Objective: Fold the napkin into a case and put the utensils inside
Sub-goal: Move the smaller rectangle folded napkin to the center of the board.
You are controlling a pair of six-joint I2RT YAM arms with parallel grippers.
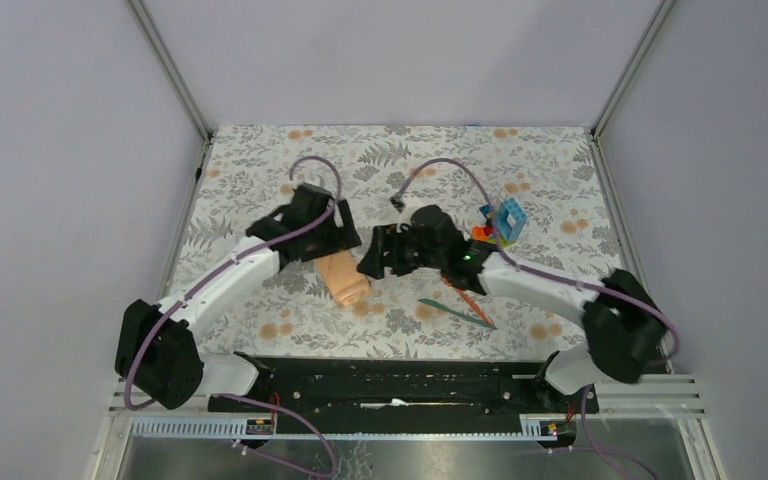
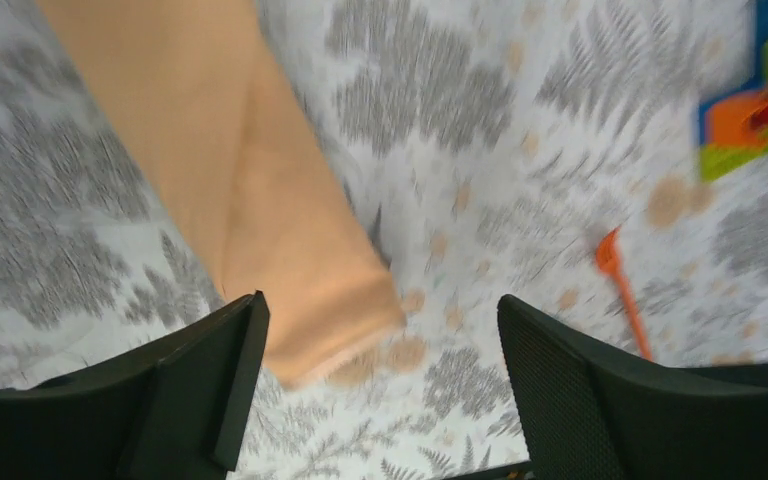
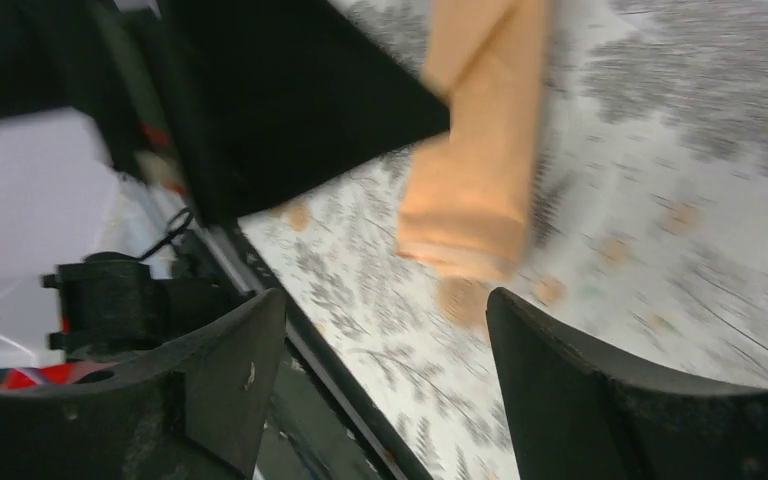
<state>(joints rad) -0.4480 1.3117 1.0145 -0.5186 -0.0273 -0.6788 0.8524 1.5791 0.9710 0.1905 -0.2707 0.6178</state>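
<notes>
Left claw (image 2: pixel 380 325) wide open, empty, over folded peach-orange satin napkin packet (image 2: pixel 260 200); right claw (image 3: pixel 385 315) likewise. Risk: slippery folds spring loose before thin orange plastic utensil (image 2: pixel 625 295) enters.

The left arm (image 1: pixel 230 280) and right arm (image 1: pixel 540 285) reached forward and inward, wrists close together and tilted down. The left gripper (image 2: pixel 380 345) held its fingers spread wide. The right gripper (image 3: pixel 385 380) also had its fingers parted, grasping nothing.
</notes>
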